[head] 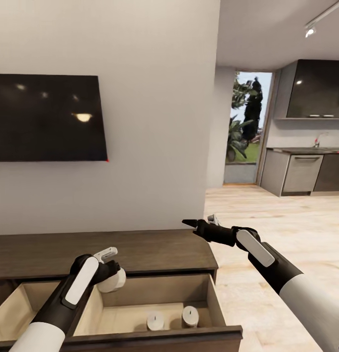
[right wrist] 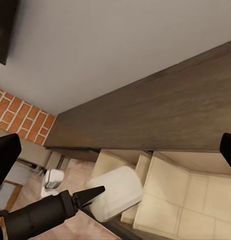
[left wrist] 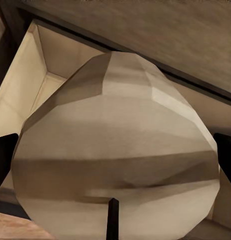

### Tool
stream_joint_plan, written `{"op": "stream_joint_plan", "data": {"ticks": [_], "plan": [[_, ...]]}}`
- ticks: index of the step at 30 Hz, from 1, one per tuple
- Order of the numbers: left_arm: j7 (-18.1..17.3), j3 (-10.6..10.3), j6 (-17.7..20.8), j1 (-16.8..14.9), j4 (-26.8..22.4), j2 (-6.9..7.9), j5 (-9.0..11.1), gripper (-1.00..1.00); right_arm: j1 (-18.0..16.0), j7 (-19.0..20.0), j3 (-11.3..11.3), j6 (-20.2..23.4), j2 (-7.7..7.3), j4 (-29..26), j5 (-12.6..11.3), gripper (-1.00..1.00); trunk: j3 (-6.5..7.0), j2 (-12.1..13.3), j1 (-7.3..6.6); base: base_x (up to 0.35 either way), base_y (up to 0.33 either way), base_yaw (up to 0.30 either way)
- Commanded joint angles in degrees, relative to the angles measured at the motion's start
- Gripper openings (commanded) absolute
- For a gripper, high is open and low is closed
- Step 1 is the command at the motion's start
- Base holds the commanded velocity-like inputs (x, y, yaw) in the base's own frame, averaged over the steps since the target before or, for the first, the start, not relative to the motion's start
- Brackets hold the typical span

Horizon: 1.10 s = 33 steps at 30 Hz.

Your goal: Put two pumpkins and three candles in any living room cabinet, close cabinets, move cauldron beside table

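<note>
Candle number three (head: 112, 279) is sitting in my left gripper (head: 109, 266) — fingers (left wrist: 4, 157) clamped on either side of it — and I'm holding it over the open right drawer (head: 214, 307) of the cabinet (head: 154, 249). Two more candles (head: 155, 320) are standing side by side on the drawer's floor near its front. My right gripper (head: 194, 226) is hovering above the cabinet's right end; I cannot tell how wide it is.

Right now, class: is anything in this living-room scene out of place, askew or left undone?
Yes. The cabinet has drawers standing open; two candles stand upright in the right one. The left gripper holds a third candle above it. Nothing looks spilled or damaged.
</note>
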Motion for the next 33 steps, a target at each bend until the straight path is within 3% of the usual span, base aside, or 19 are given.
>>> {"op": "stream_joint_plan", "data": {"ticks": [1, 5, 25, 33], "plan": [[0.62, -0.18, 0.04, -0.04, -0.05, 0.06, 0.56, -1.0, -0.07, 0.2, 0.13, 0.04, -0.05, -0.02, 0.04, 1.0, 0.02, 0.38, -0.23, 0.0, 0.0, 0.073], [0.62, -0.25, 0.04, 0.0, -0.01, 0.03, 0.61, -1.0, -0.06, 0.2, 0.13, 0.04, 0.07, 0.0, 0.12, 1.0, 0.37, 1.98, -1.11, 0.0, 0.0, 0.074], [0.71, -0.62, 0.04, -0.03, -0.07, 0.04, 0.45, -1.0, -0.09, 0.5, 0.04, -0.39, -0.13, -0.06, 0.04, 1.0, -1.46, 1.98, -1.11, 0.085, -0.058, 0.076], [0.71, -0.57, 0.04, -0.04, -0.09, 0.06, 0.36, -1.0, -0.05, 0.63, 0.04, -0.43, -0.13, -0.06, 0.04, 1.0, -1.59, 1.98, -1.11, 0.093, -0.029, 0.014]]}}
